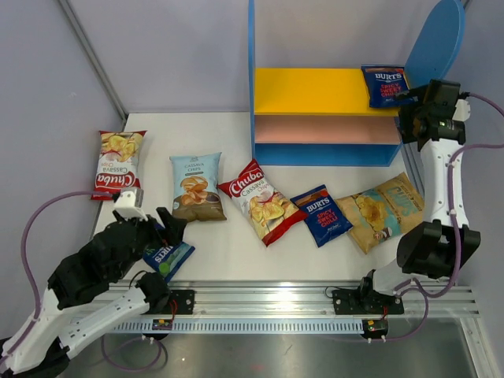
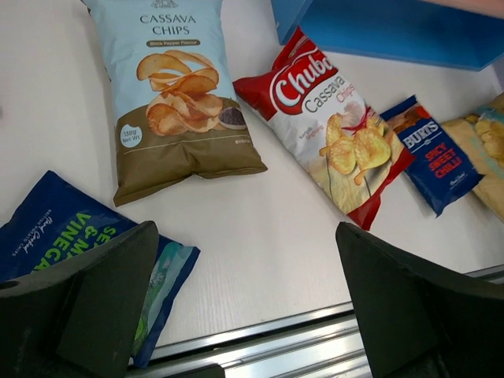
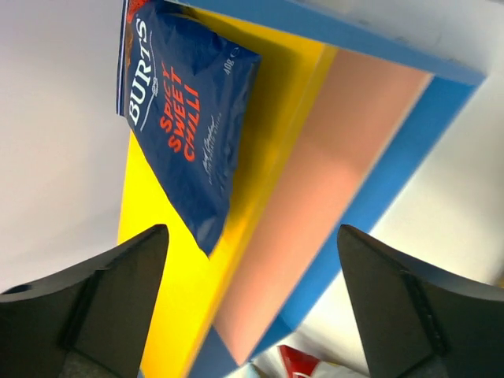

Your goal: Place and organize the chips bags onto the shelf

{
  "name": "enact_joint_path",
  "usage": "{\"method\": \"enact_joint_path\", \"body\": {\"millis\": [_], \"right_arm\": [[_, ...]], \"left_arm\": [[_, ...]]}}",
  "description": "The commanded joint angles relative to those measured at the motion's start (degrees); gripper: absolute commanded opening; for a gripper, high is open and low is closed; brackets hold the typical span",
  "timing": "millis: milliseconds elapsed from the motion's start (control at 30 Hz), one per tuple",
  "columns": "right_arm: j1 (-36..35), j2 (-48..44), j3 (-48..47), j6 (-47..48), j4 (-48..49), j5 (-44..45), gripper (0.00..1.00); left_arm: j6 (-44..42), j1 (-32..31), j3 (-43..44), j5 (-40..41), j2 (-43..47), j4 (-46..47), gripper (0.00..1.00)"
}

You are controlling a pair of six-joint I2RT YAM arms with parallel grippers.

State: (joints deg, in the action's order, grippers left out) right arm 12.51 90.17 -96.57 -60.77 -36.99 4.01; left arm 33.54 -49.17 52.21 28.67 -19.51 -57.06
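The shelf (image 1: 311,90) stands at the back; a dark blue Burts bag (image 1: 385,85) lies on the right end of its yellow board, and also shows in the right wrist view (image 3: 189,118). My right gripper (image 1: 405,101) is open and empty just in front of that bag (image 3: 252,299). On the table lie a Chuba bag (image 1: 118,164), the cassava bag (image 1: 196,187), a second Chuba bag (image 1: 261,202), a Burts bag (image 1: 320,215) and the tan-gold bag (image 1: 384,209). My left gripper (image 1: 163,228) is open and empty (image 2: 244,299) over a third dark blue bag (image 2: 71,236).
The shelf's pink board (image 3: 315,197) and blue base (image 2: 394,27) hold nothing that I can see. A metal rail (image 1: 260,303) runs along the table's near edge. Grey walls close in the left and back.
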Motion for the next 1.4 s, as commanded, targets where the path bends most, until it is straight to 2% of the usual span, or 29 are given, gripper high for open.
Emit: {"method": "enact_joint_path", "body": {"millis": [0,133,267,367,433,467,533,567,667,767,867,1033,1200,1367], "right_arm": [[1.72,-8.14,1.56,5.56,-2.82,2.76,0.98],[1.90,-16.50,7.35,13.30,0.24,-1.36,1.00],[1.90,-26.17,19.72,19.37,5.44,-17.41,0.99],[1.90,-33.90,29.11,18.42,5.44,-23.59,0.99],[1.90,-40.05,33.80,17.71,5.44,-25.10,0.99],[1.90,-42.16,37.13,16.75,4.74,-24.93,0.99],[1.90,-48.31,39.70,16.13,1.68,-22.23,0.99],[1.90,-50.34,39.80,15.52,0.18,-20.73,0.99],[1.90,-58.07,39.10,15.16,-5.61,-15.46,0.99],[1.90,-66.41,37.17,14.98,-8.61,-13.42,0.99],[1.29,-67.23,32.95,14.37,-14.92,-13.85,0.99],[-2.23,-66.35,31.71,15.16,-16.27,-19.57,0.99],[-4.07,-68.46,32.41,14.37,-16.97,-19.21,0.99],[-4.78,-68.64,32.50,13.75,-15.66,-20.62,1.00]], "left_arm": [[0.91,-0.14,3.33,1.31,-7.09,0.20,0.99],[2.67,-0.14,4.31,-2.20,-15.72,2.99,0.99],[3.28,-0.14,2.11,-11.94,-25.91,13.62,0.99],[5.65,-1.80,2.90,-22.21,-35.93,22.06,0.99],[8.37,-4.61,4.30,-22.69,-42.76,27.77,0.99],[9.43,-8.02,6.57,-21.30,-44.98,29.27,0.99],[13.90,-10.94,8.52,-19.71,-50.77,33.14,0.99],[16.36,-13.56,8.00,-18.22,-52.20,35.15,0.99],[29.08,-16.30,5.37,-17.51,-57.37,48.05,0.99],[35.43,-17.01,7.20,-17.42,-64.13,51.68,0.99],[39.39,-17.45,8.08,-16.02,-68.63,55.72,0.99],[42.92,-17.89,15.02,-12.76,-80.06,54.60,0.98],[46.79,-17.98,15.73,-10.91,-86.82,58.99,0.87],[49.33,-17.98,20.82,-9.68,-92.02,53.20,0.84]]}}
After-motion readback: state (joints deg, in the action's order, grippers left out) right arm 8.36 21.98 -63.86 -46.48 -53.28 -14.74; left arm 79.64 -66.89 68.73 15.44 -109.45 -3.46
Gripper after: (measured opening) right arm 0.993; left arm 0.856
